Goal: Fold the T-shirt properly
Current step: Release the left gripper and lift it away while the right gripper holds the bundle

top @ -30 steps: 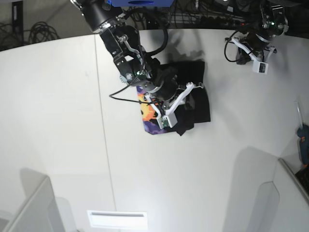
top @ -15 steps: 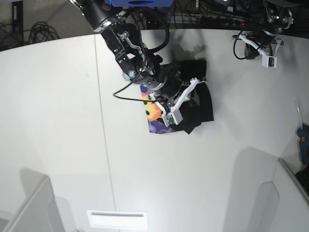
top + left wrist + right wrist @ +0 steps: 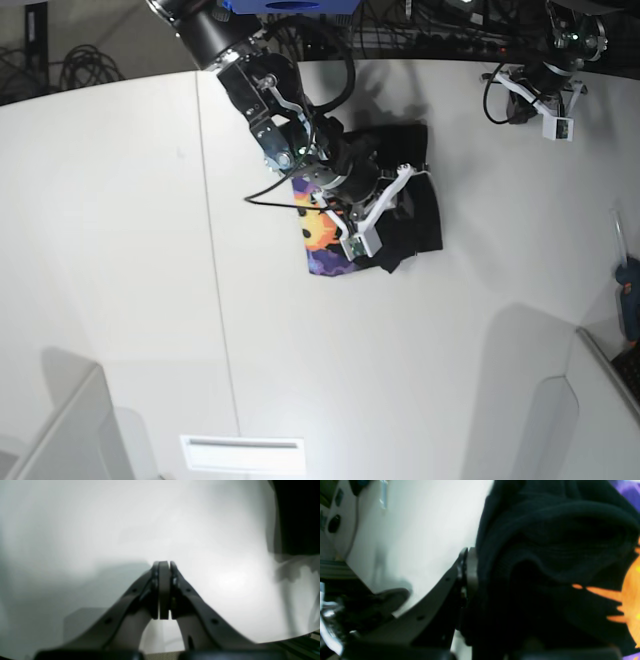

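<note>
Item: T-shirt [image 3: 400, 215], black cloth bunched in a heap on the white table [image 3: 120, 250], directly under and around the right gripper [image 3: 408, 175]

Hidden or unclear: in the right wrist view only one finger [image 3: 467, 572] of that gripper shows, pressed against the edge of the dark folds; the other is buried in the cloth. The folds fill most of that view and are dark enough that their layers cannot be told apart. The arm covers the upper left part of the heap in the base view, so its outline there cannot be made out. The left wrist view is blurred; a black shape at its upper right corner cannot be identified

Containers: no clear container to report; a blue and black object [image 3: 628, 290] is cut off at the table's right edge

Appearance: plain black on the side of the heap away from the arm's base; on the near lower corner, beside the wrist camera, an orange-yellow print [image 3: 320, 232] on purple pattern is turned outward

Right gripper: clamped on a fold of the T-shirt

Left gripper [image 3: 163, 566]: jaws pressed together, nothing between them, hanging over bare table, well apart from the T-shirt
</note>
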### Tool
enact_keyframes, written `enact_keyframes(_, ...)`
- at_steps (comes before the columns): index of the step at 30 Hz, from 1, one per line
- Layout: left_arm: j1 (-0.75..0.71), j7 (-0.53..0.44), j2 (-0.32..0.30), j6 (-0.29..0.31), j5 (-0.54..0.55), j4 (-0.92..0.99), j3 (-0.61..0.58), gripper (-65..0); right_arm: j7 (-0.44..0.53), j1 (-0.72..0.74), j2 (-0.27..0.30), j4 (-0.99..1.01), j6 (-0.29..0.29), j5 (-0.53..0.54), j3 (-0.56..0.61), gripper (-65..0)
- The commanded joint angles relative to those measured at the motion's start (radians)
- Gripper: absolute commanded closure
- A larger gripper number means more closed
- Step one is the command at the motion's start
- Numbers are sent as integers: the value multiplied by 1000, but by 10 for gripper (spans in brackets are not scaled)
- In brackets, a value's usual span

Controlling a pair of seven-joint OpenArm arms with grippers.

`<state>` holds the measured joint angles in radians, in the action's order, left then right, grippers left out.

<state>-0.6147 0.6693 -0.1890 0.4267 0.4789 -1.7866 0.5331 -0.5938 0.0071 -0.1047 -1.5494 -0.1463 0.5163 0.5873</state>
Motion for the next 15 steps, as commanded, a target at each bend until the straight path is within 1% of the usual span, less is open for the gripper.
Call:
enact_keyframes(1,-4,-15,-10,8,13,-12,3,0,21,20,-14,-13,11,9,3,0)
enact_keyframes(11,-7,-15,-11,8,13,-12,8,0,15,21,-16,-6,9,9,3,0)
enact_keyframes(12,-7,-15,-11,8,13,-12,9,0,15,21,-16,-4,7,9,3,-15)
enact_keyframes(14,-7,-15,-13,8,11,-12,11,0,15,20,-16,2,7,9,3,-158)
enact_keyframes(15,-7,-15,-14,8,11,-12,11,0,15,20,-16,10,7,9,3,-216)
